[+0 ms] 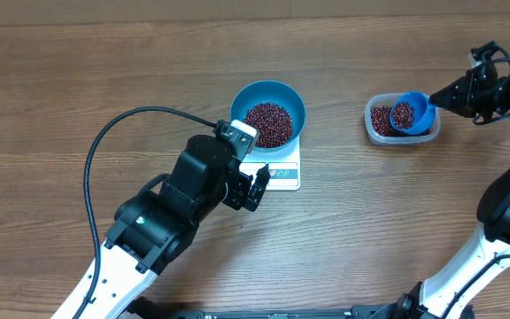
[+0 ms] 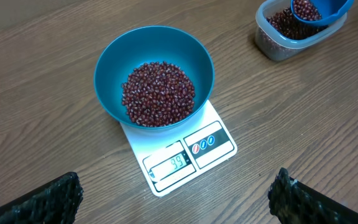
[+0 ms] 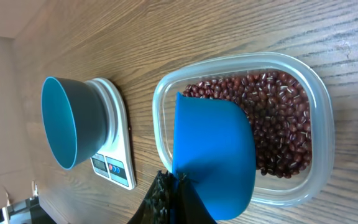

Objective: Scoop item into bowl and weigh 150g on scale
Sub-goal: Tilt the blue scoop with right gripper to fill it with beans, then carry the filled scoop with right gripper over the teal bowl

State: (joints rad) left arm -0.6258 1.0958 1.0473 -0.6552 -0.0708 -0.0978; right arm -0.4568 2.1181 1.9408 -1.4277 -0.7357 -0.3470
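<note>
Right pincer (image 1: 439, 96), well to the right of the scale (image 2: 191, 155), is clamped on the handle of a small blue scoop (image 1: 424, 110). The scoop carries beans (image 1: 403, 113) and hangs over a clear plastic container (image 1: 374, 129) part-filled with more. Left pincer (image 1: 257, 186) hovers at the scale's near edge, jaws spread wide, gripping nothing. On the scale sits the blue bowl (image 2: 110, 68), with a heap of beans in its bottom.

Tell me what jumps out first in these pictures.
A deep blue bowl of red-brown beans sits on a white scale at the centre of the table. To the right, the right gripper holds a small blue scoop, loaded with beans, over a clear container of more beans.
</note>
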